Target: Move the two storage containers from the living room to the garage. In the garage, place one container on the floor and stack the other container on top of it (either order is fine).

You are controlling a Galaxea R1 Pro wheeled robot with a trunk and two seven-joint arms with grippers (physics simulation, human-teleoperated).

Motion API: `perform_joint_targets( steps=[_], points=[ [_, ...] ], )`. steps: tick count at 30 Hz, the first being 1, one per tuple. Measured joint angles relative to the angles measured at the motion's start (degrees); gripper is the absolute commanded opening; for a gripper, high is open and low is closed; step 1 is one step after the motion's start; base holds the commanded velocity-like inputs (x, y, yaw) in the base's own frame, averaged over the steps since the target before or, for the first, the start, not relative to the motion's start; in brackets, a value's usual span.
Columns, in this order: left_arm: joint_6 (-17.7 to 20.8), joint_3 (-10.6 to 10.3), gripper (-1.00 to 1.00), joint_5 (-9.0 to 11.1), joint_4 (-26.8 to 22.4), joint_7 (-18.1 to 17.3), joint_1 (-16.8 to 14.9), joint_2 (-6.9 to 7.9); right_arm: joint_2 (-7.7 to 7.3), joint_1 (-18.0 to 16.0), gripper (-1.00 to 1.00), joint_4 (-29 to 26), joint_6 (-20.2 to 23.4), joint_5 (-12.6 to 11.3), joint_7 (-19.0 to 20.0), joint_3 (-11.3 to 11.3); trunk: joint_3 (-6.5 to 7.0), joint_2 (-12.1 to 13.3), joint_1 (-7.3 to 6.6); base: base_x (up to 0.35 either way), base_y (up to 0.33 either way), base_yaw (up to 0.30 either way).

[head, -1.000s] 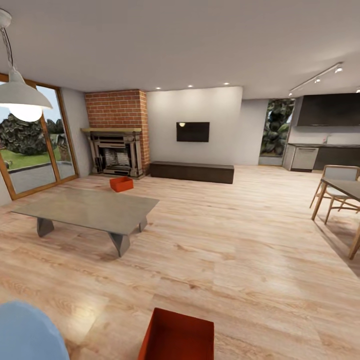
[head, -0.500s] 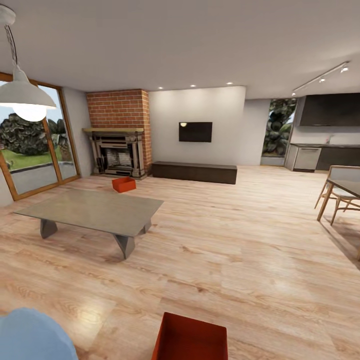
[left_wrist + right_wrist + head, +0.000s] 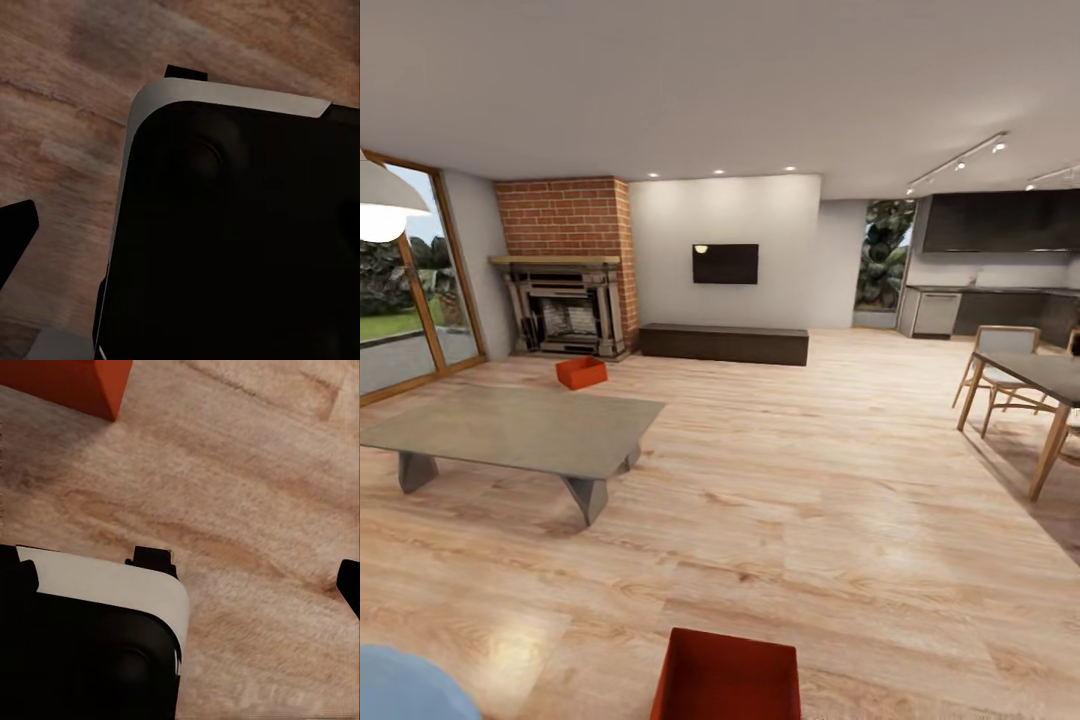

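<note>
Left end effector [image 3: 15, 240]: one dark fingertip shows at the frame edge beside the robot's black, white-rimmed body [image 3: 240, 225], above wood planks; how far it is open cannot be told, and it touches nothing visible. Right end effector [image 3: 349, 585]: two dark fingertips show, one at each side edge, the right one over bare planks, the left one over the black-and-white body [image 3: 90, 637]; it is open, and it holds nothing that can be seen. A red-orange corner of the near storage container [image 3: 71, 382] lies on the planks in the right wrist view, apart from the fingertips.

Head view, near to far: the near storage container [image 3: 725, 675], open-topped, sits on the light wood-plank floor [image 3: 830, 500] of the living room, directly in front of the robot. A pale blue rounded robot part [image 3: 405, 685] occupies the lower left corner. Farther left stands the low grey table [image 3: 510, 430], bare on top. Beyond the table's far right corner the far storage container [image 3: 581, 373] rests on the floor, in front of the red brick fireplace [image 3: 568, 270]. A dark low bench [image 3: 723, 343] runs along the white wall under a wall-mounted screen [image 3: 725, 263]. At right are a wooden dining table [image 3: 1040, 385] with chairs [image 3: 1000, 365], and behind them dark kitchen cabinets [image 3: 1000, 225]. Open floor lies between the two containers, the table standing to its left.
</note>
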Motion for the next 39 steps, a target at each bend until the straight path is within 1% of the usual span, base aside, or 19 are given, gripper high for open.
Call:
perform_joint_targets(
  steps=[10, 27, 39],
  points=[
    [-0.01, 0.0, 1.0, 0.01, 0.03, -0.03, 0.0, 0.0, -0.01, -0.01, 1.0, 0.0, 0.01, 0.02, 0.0, 0.06, 0.0, 0.0, 0.0, 0.0, 0.18, -0.188],
    [-0.01, 0.0, 1.0, 0.01, 0.03, -0.02, 0.0, 0.0, -0.28, -0.02, 1.0, 0.0, 0.01, -0.06, -0.01, 0.14, 0.0, 0.0, 0.0, 0.0, 0.009, -0.008],
    [-0.01, 0.0, 1.0, 0.01, 0.04, -0.01, 0.0, 0.0, -0.09, -0.02, 1.0, 0.0, 0.01, -0.2, -0.03, 0.01, 0.0, 0.0, 0.0, 0.0, 0.0, -0.009]
  ],
)
